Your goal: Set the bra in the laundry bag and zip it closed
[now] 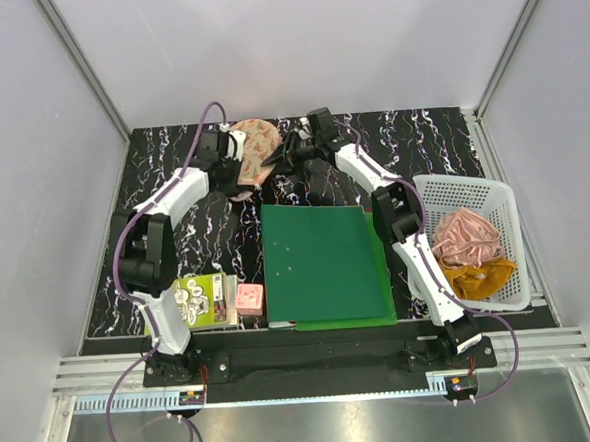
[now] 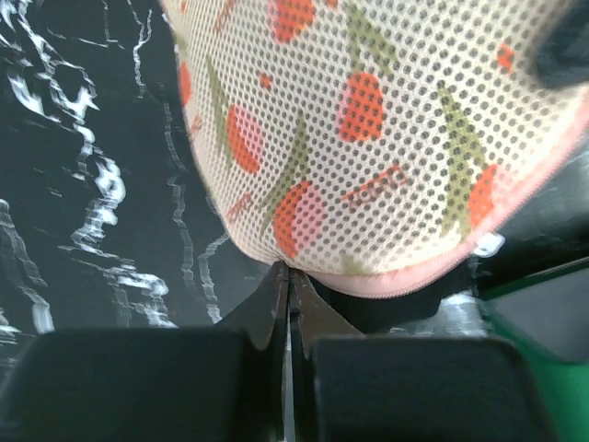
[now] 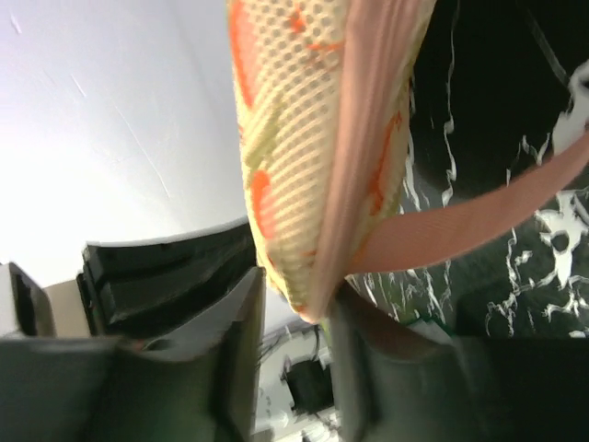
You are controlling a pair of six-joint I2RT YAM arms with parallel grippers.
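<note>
The peach-pink mesh laundry bag printed with rounded red shapes and green leaves stands on edge near twelve o'clock on the black white-veined tabletop (image 1: pixel 440 142), between the two arms. The small black bra shows in no view; whether it is already inside, I cannot tell.

The left gripper (image 2: pixel 288 276) is at the bag's seven o'clock with its jaws pressed together, tips right at the pink zip rim. Whether a sliver of rim is pinched there cannot be made out. The right gripper (image 3: pixel 294 295) is at the bag's three o'clock, jaws apart. The bag's seam hangs in the gap, and the flat pink loop strap (image 3: pixel 479 216) runs off toward two o'clock.

The step looks like zipping. To do it well, the left side should anchor the rim firmly. The right should close squarely on the puller or loop, not the mesh, and draw along the seam's curve.

Toward six o'clock lies a green folder (image 1: pixel 323 264). At four o'clock stands a white plastic basket (image 1: pixel 504 193).
</note>
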